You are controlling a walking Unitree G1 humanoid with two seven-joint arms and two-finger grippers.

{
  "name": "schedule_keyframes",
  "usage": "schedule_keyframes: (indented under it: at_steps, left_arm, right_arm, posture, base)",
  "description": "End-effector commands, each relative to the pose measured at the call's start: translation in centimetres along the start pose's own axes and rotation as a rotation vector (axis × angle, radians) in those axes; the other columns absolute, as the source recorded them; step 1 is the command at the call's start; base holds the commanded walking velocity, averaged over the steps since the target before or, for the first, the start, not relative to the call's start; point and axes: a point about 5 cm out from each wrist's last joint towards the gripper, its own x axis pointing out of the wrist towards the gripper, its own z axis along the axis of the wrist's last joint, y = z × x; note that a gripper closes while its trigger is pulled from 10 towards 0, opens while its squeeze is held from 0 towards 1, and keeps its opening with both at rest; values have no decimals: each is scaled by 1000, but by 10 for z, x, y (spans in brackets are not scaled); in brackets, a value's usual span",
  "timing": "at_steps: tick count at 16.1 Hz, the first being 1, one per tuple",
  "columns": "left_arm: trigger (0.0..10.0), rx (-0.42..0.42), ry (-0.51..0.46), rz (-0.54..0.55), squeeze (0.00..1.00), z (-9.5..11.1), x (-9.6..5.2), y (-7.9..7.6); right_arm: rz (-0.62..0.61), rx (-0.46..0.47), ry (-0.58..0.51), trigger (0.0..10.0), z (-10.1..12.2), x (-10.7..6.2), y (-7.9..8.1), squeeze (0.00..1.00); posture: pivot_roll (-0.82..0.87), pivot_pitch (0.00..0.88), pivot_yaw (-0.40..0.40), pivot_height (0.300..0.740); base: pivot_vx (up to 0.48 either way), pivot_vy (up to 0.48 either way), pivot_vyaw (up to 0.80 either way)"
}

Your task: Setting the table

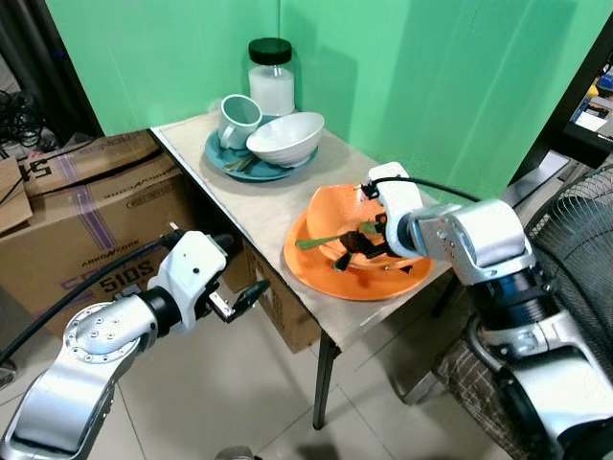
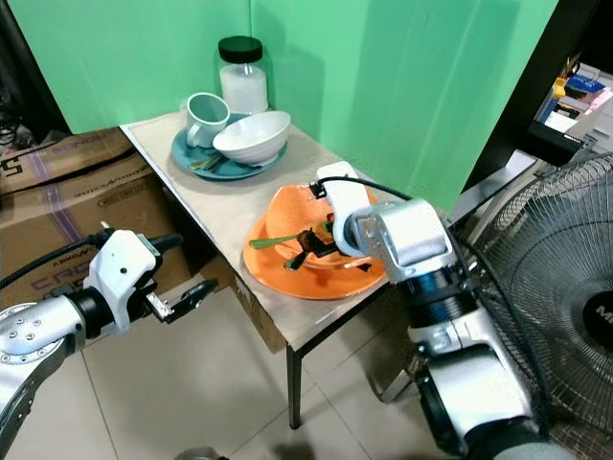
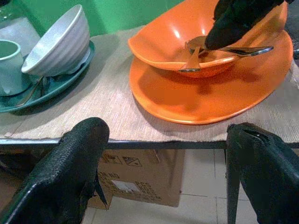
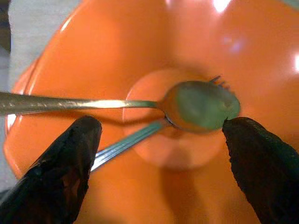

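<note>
Right claw (image 1: pixel 362 244) spread wide inside orange bowl (image 1: pixel 369 240), fingers either side of spoon (image 4: pixel 140 105) and fork (image 4: pixel 128 142), gripping neither. Bowl on orange plate (image 1: pixel 330 273) near bench's (image 1: pixel 259 206) front edge. Left claw (image 1: pixel 239 297) open, off the front edge, holding nothing. Toward the far corner: teal plate (image 1: pixel 230 161) carrying white bowl (image 1: pixel 284 137) and mug (image 1: pixel 237 117); jar (image 1: pixel 271 77) behind.

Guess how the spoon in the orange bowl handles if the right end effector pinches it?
Spoon looks like polished metal: probably stiff, light and slippery between the pads. It lies across a fork in the glossy bowl, so it may slide or drag the fork. The right end effector is open around it.
</note>
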Motion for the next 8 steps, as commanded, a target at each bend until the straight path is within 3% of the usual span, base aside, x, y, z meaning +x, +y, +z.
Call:
schedule_keyframes:
  at_steps: [1, 2, 3, 4, 5, 6, 7, 8]
  left_arm:
    - [10000, 12, -1, -13, 0, 3, 2, -1]
    - [10000, 13, -2, -13, 0, 3, 2, -1]
    - [10000, 13, -2, -12, 0, 3, 3, -1]
    - [10000, 13, -1, -11, 0, 3, 3, -1]
    - [10000, 12, -2, -13, 0, 3, 3, -1]
    - [10000, 11, -2, -13, 0, 3, 3, -2]
    - [10000, 10, -1, -17, 0, 3, 3, -3]
    - [10000, 9, -2, -17, 0, 3, 3, -3]
  right_arm:
    - [12, -31, 9, 10000, 4, -1, 0, 0]
    - [14, -41, 21, 10000, 3, 0, 0, 0]
    - [11, -47, 30, 8627, 2, 3, -2, 0]
    - [8, -51, 38, 8157, 2, 4, -3, 0]
    - [5, -58, 48, 4353, 1, 6, -5, 0]
    - [6, -60, 54, 4353, 1, 7, -6, 0]
    - [5, -76, 75, 3373, -1, 9, -9, 0]
    - [3, -84, 84, 3059, -1, 10, -11, 0]
  posture:
    - [123, 0, -21, 740]
    - [122, 0, -21, 740]
    - [122, 0, -24, 740]
    - [123, 0, -25, 740]
    - [124, 0, -28, 740]
    - [124, 0, -28, 740]
    - [124, 0, -32, 740]
    - [124, 0, -34, 740]
  base:
    - [0, 0, 0]
    - [0, 0, 0]
    - [0, 0, 0]
    - [0, 0, 0]
    - [0, 0, 0]
    - [0, 0, 0]
    - [0, 0, 0]
    - [0, 0, 0]
